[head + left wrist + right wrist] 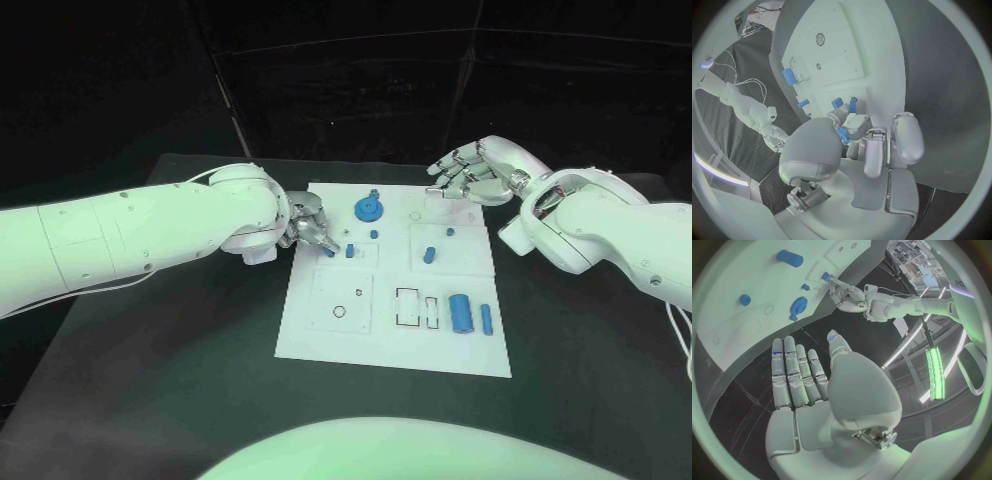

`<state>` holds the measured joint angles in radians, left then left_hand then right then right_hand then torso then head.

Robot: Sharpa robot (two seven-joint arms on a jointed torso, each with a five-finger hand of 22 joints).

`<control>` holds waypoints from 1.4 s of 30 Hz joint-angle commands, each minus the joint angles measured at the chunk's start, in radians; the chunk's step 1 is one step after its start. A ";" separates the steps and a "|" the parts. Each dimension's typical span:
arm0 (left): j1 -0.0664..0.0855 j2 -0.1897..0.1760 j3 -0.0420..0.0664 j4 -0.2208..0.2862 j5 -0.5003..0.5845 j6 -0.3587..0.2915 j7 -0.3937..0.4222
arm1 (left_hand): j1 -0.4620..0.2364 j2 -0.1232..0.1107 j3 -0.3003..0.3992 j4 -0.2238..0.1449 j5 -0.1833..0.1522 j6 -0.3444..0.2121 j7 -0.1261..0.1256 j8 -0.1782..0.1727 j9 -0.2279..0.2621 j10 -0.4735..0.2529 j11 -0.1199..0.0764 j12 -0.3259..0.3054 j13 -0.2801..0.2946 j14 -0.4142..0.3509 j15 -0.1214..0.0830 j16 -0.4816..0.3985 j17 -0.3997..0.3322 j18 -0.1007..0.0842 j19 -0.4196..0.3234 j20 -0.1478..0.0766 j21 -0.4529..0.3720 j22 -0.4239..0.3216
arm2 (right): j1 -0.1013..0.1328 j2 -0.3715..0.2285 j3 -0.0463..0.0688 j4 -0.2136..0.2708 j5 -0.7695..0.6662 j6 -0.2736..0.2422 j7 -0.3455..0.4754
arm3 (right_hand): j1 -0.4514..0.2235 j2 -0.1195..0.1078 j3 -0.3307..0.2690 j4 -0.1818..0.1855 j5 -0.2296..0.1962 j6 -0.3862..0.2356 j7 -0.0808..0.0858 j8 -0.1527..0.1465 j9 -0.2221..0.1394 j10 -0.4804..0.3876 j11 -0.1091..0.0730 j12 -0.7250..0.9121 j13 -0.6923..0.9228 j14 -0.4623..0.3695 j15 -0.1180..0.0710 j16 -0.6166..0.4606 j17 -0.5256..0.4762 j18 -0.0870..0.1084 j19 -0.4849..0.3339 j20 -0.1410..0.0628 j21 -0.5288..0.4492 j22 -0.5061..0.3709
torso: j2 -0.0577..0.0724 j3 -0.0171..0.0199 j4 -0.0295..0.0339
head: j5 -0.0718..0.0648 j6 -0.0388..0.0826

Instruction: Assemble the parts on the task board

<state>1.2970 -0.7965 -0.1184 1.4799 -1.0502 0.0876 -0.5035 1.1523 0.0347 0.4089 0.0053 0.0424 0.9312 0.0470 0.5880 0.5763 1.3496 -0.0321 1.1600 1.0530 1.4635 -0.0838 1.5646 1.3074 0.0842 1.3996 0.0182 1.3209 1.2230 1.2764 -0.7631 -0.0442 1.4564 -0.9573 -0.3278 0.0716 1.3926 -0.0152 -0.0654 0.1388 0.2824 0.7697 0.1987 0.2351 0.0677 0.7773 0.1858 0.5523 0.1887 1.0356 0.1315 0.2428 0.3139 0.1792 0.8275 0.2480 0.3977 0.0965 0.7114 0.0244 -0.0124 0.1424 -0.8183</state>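
Left robot hand (pixel 310 232) pinching; right robot hand (pixel 476 170) spread.

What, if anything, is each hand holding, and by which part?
The left hand pinches a small blue part by its upper end at the board. The right hand holds nothing.

You see the black table (pixel 159 400) stretching out to the side of the left hand's fingers (pixel 310 232) and under the right hand's fingers (pixel 454 180); beyond both sets of fingertips hangs a black backdrop (pixel 346 70), crossed by thin pale seams and creases.
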 commanded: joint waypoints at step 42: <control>-0.002 0.018 -0.003 -0.011 -0.016 0.053 -0.005 | -0.155 -0.010 0.102 -0.043 0.004 0.046 -0.025 0.017 0.010 0.015 -0.014 -0.026 -0.039 0.107 -0.015 0.006 0.263 -0.010 0.021 -0.005 0.019 0.028 | 0.002 0.002 0.001 0.001 0.026 -0.013 0.026 | -0.005 0.017 -0.007 -0.021 0.008 -0.020 0.058 0.014 -0.002 -0.006 0.008 -0.002 -0.061 0.010 0.007 -0.044 -0.046 0.003 0.024 0.004 -0.051 -0.026 | 0.000 0.0002 -0.0002 | -0.004 -0.008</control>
<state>1.2984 -0.7794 -0.1184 1.4642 -1.0613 0.1301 -0.5074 1.0050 0.0236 0.5106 -0.0438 0.0434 0.9706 0.0213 0.6012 0.5852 1.3596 -0.0467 1.1308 1.0137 1.4635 -0.0911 1.5646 1.3074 0.0843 1.4133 0.0117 1.3363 1.2501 1.2765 -0.7620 -0.0443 1.4560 -0.9354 -0.3323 0.0868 1.3864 -0.0094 -0.0732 0.1247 0.2863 0.7565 0.1970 0.2438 0.0671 0.7735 0.1896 0.5523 0.1288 1.0437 0.1320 0.2049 0.2689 0.1789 0.8438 0.2515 0.3513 0.0712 0.7110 0.0241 -0.0115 0.1386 -0.8254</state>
